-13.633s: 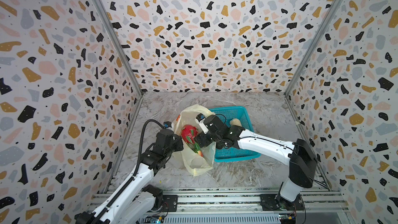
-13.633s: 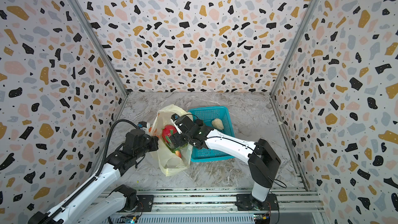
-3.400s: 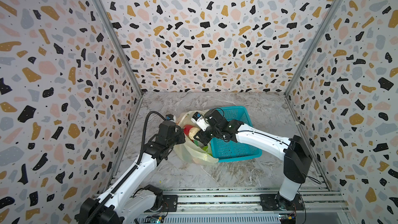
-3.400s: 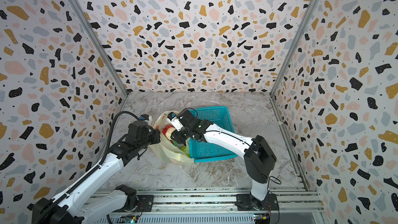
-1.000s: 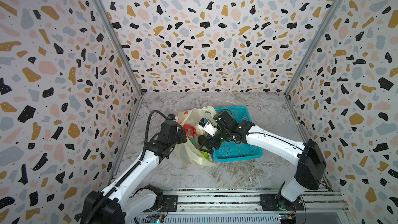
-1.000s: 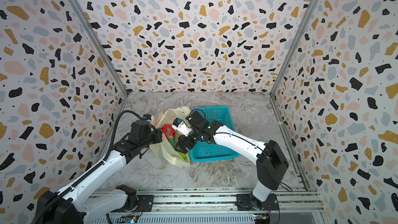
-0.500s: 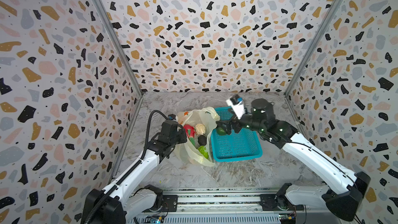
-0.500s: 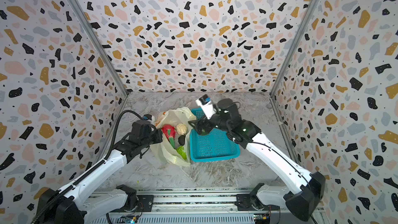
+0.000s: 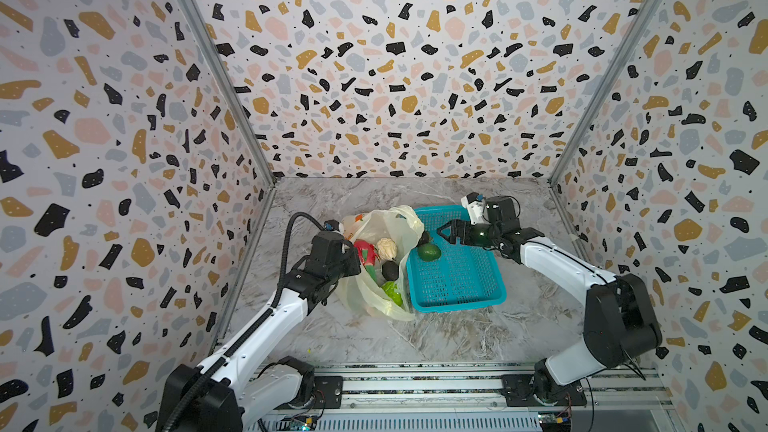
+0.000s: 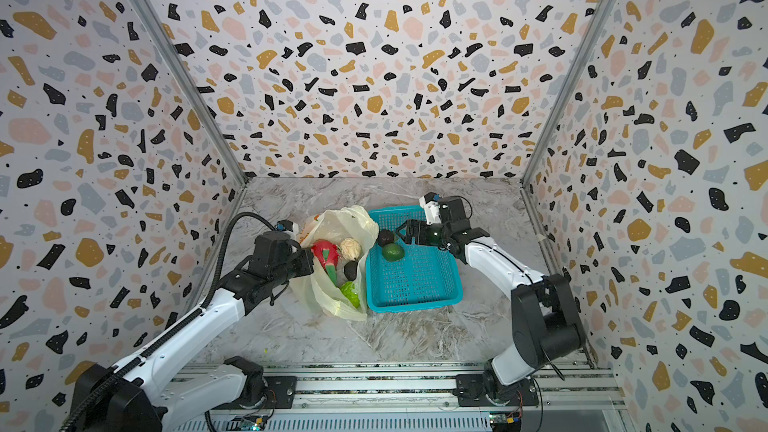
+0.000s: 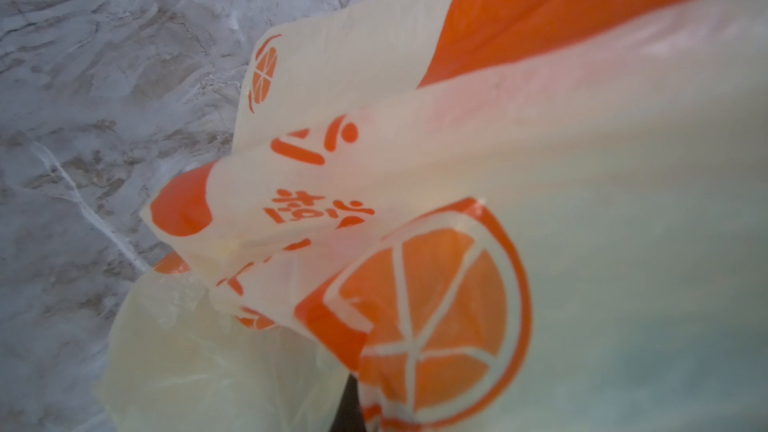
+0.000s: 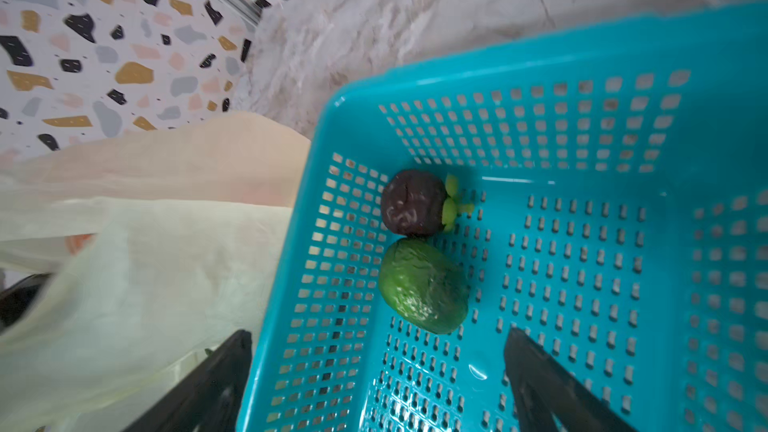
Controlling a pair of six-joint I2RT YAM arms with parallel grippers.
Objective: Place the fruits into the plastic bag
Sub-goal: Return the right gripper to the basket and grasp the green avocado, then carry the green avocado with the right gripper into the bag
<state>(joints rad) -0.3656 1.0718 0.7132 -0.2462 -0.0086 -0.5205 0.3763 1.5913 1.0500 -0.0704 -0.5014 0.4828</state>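
In both top views my left hand [image 9: 354,255] is clenched on the bag [image 9: 399,222] rim, with the dragon fruit [image 9: 365,253] just beyond it inside. My right hand [image 9: 442,236] hangs released over the basket [image 9: 457,307].

Left wrist view: the bag's orange print, pressed close.

Right wrist view: avocado [image 12: 424,286] and mangosteen [image 12: 413,203] touch, just ahead of my spread fingers [image 12: 548,384].

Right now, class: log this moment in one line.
left gripper: shut on plastic bag; right gripper: open above basket; green fruit, purple fruit: in basket
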